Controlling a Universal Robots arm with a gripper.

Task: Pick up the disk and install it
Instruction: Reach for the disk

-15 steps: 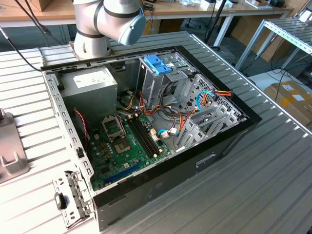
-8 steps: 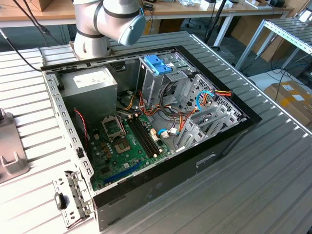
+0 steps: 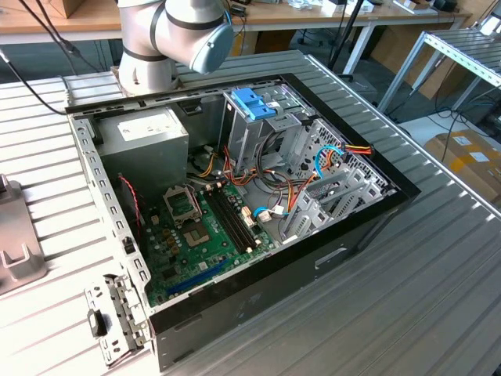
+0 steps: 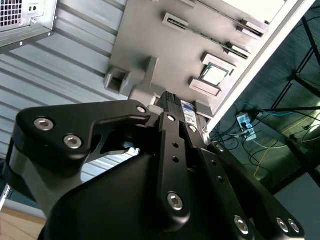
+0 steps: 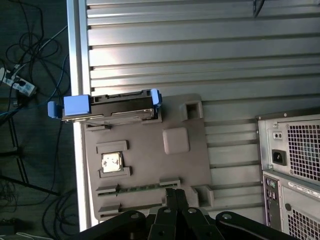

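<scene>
Gripper point(image 5: 175, 193) and wrist hang above a grey fixture plate point(image 5: 150, 165) that lies on the slatted metal table point(image 5: 175, 50). In both wrist views the two black fingers stand side by side with their tips together. Nothing sits between them, so the tool is closed and carries nothing.

The disk point(image 5: 107, 106) is below the gripper and clear of it, untouched. It stands on its long edge in a slot at the end of the plate that reaches the table's edge, with a blue rail at each end. In the second wrist view a strip of its blue-banded white label peeks out just past the fingertips.

As the first wrist view shows it, a processor chip point(image 5: 111, 162) in a square recess and a memory stick point(image 5: 142, 188) in a narrow slot lie on the plate between the disk and the fingertips. The memory stick is the nearer to the tool.

Off to the gripper's side, beyond the plate, stands the rear of the computer case point(image 5: 292, 165) with its vent grilles and power socket. In the exterior view the case lies open on the table with the arm point(image 3: 176, 35) rising behind it. Inside are a green motherboard point(image 3: 196, 235), a grey power supply box point(image 3: 145, 137), coloured cables and an upright metal cage point(image 3: 254, 106) with a blue plastic top.
</scene>
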